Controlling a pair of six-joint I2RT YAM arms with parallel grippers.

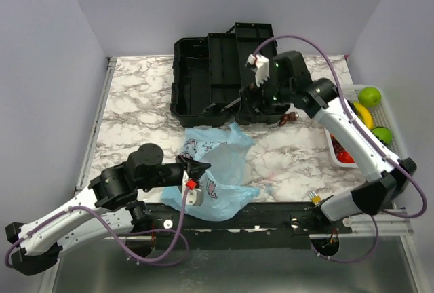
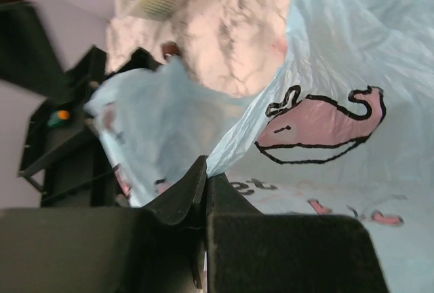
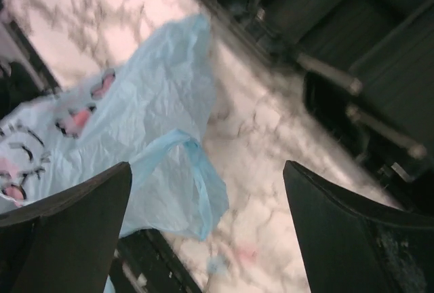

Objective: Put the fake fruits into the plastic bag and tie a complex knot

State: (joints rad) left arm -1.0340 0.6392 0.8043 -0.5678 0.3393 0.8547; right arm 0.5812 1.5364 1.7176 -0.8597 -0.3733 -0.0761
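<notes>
Left gripper [image 2: 203, 191] is pinched shut on a thin edge of the plastic bag [image 1: 227, 171], which lies slack near the table's front edge; right gripper [image 3: 207, 171] gapes empty; the fake fruits [image 1: 369, 96] sit far right in the basket [image 1: 390, 111], so I expect the film to slip or the mouth to collapse during loading.

Even, bright light; wrist views seem motion-blurred.

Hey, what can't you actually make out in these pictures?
- Inside the plastic bag: in all views, its crumpled plastic hides whether any fruit is in it.
- Some fake fruits: top view, the right arm covers part of them.
- The toolbox: right wrist view, blurred, contents unreadable.
- The left hand: left wrist view, it hides how much bag it pinches.
</notes>
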